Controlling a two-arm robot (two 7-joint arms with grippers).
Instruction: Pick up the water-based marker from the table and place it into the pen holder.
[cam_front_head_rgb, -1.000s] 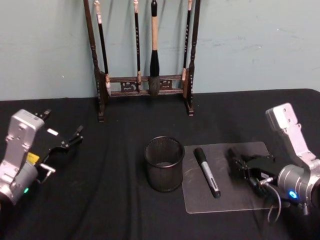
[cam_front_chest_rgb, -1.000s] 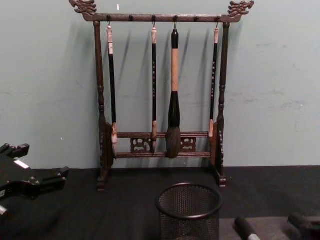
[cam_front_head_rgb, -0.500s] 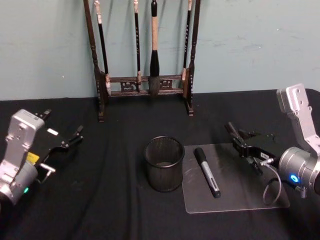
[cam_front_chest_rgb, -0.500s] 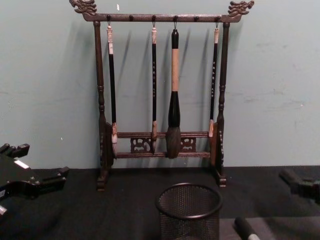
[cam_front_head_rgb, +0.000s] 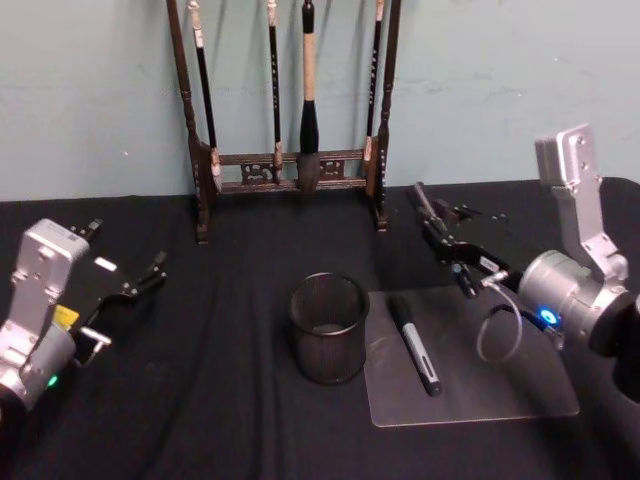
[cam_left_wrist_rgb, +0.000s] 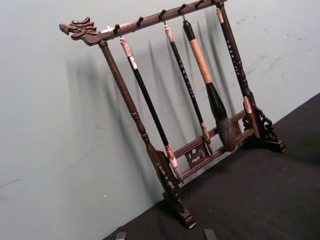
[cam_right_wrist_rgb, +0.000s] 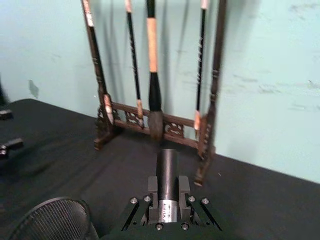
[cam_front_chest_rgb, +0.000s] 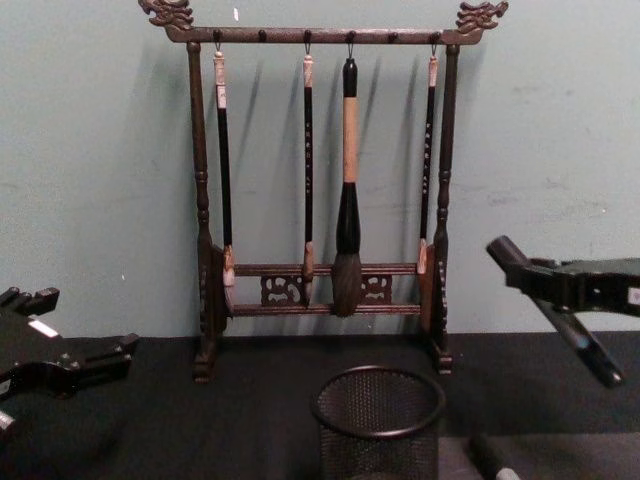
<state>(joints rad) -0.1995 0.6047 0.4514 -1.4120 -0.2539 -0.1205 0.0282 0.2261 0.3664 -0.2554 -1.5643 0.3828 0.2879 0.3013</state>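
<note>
My right gripper (cam_front_head_rgb: 452, 245) hangs above the table (cam_front_head_rgb: 200, 400), behind and to the right of the pen holder (cam_front_head_rgb: 328, 325). It is shut on a black marker (cam_front_head_rgb: 424, 208) with a silver band, held tilted with one end up. The right wrist view shows that marker (cam_right_wrist_rgb: 167, 167) clamped between the fingers, with the mesh pen holder (cam_right_wrist_rgb: 50, 220) lower down. In the chest view the gripper (cam_front_chest_rgb: 560, 285) and marker (cam_front_chest_rgb: 505, 252) hang to the right of and above the holder (cam_front_chest_rgb: 378, 420). A second similar marker (cam_front_head_rgb: 413, 345) lies on the pale grey patch (cam_front_head_rgb: 480, 385). My left gripper (cam_front_head_rgb: 130, 285) stands open at the far left.
A tall dark wooden brush rack (cam_front_head_rgb: 290, 110) with hanging brushes stands at the back against the wall, just behind the right gripper. The chest view shows the rack (cam_front_chest_rgb: 320, 180) behind the holder. The black cloth between the left gripper and the holder is bare.
My right gripper has risen from the grey patch and moved back and to the left, toward the rack, with a marker in it. The left arm and the lying marker stayed still.
</note>
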